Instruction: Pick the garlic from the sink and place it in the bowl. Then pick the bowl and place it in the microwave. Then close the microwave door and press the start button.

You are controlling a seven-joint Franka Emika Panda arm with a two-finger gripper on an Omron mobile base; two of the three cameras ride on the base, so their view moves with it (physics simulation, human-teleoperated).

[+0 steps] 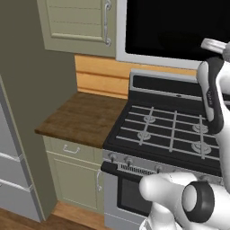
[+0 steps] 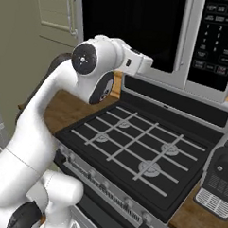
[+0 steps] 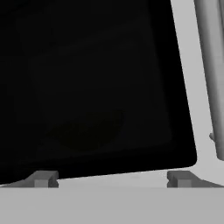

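One container matters here, the microwave (image 2: 186, 39), and you cannot see into it: its door (image 2: 134, 27) stands shut, the black glass hiding whatever is inside. The garlic and bowl cannot be placed from these pictures.

Your hand (image 3: 113, 178) faces the door close up, low on the glass near its lower corner. Both fingertips (image 3: 41, 178) stand wide apart with nothing between them; the hand grips nothing. Just past the glass runs the pale frame, and beside that the grey bar handle (image 3: 212, 74), apart from either fingertip.

From the right base view you get what the others lack: the dark control panel (image 2: 219, 41) with its rows of buttons, right of the door, and a dark appliance (image 2: 219, 180) on the desk at the stove's right side. You also see the arm's wrist and hand raised in front of the door's left part.

From the left base view you get the other side: a bare stretch of wooden desk (image 1: 81, 119) left of the stove (image 1: 173, 132), running to the wall, a pale cabinet (image 1: 78, 20) above it, drawers below, and a grey fridge (image 1: 11, 175) at the far left edge. Your hand shows above the forearm.

The burner grates carry nothing.
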